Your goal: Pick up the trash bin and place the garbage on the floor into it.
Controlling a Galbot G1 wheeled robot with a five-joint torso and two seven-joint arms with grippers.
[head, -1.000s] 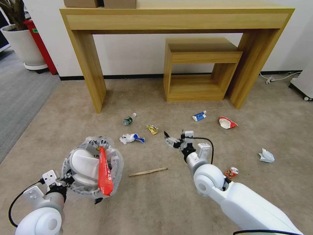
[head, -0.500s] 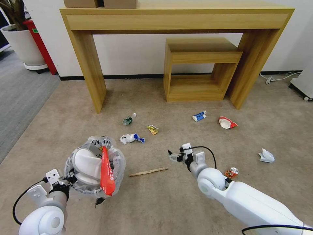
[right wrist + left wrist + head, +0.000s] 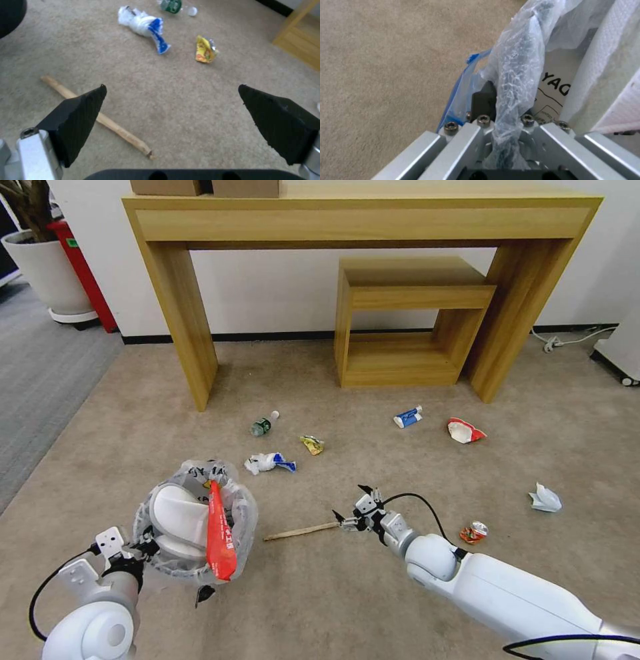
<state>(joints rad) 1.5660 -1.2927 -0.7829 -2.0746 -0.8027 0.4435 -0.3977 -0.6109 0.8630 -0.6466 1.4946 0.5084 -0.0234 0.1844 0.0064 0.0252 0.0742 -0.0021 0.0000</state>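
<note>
The trash bin point(image 3: 193, 527), lined with a crinkly clear bag, hangs low at the left of the head view. It holds white slippers point(image 3: 175, 513) and a red paper point(image 3: 219, 530). My left gripper point(image 3: 143, 547) is shut on the bin's bagged rim point(image 3: 511, 82). My right gripper point(image 3: 353, 507) is open just above the floor point(image 3: 320, 593), at the right end of the wooden stick point(image 3: 300, 531). In the right wrist view the stick point(image 3: 113, 127) runs under one fingertip point(image 3: 80, 112). Other garbage lies beyond: a small bottle point(image 3: 263, 425), a yellow wrapper point(image 3: 311, 445) and a white-blue wrapper point(image 3: 269, 463).
A blue-white tube point(image 3: 407, 417), red-white paper point(image 3: 464, 431), white paper wad point(image 3: 545, 499) and crushed can point(image 3: 473, 532) lie to the right. A wooden console table point(image 3: 180, 313) and small shelf point(image 3: 407, 327) stand against the wall. A white plant pot point(image 3: 43, 273) and grey carpet point(image 3: 33, 373) are far left.
My right gripper has dropped almost straight down to the stick's right end, staying open. The bin in my left gripper has shifted only slightly.
</note>
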